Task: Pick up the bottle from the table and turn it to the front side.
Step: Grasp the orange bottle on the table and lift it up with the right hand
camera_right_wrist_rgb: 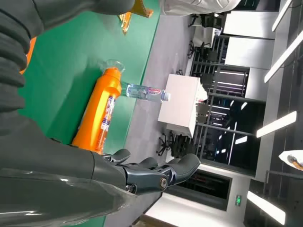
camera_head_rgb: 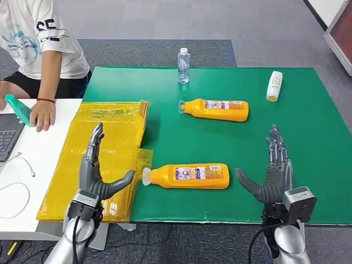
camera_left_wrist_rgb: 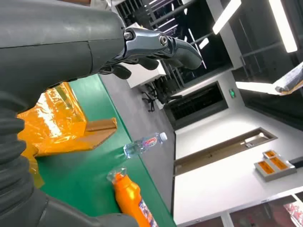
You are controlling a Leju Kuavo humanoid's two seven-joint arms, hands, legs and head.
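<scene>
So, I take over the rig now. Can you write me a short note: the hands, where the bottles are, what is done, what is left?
Left hand: open, holding nothing, over the yellow bag.
Right hand: open, holding nothing, over the green mat.
Near orange bottle: lying on the mat between both hands, cap toward the bag.
Far orange bottle: lying further back. Behind it stands a water bottle; a white bottle lies at far right.
Done: nothing yet, no bottle is picked.
Left: grasp a bottle, lift it, turn it to the front side.
</scene>
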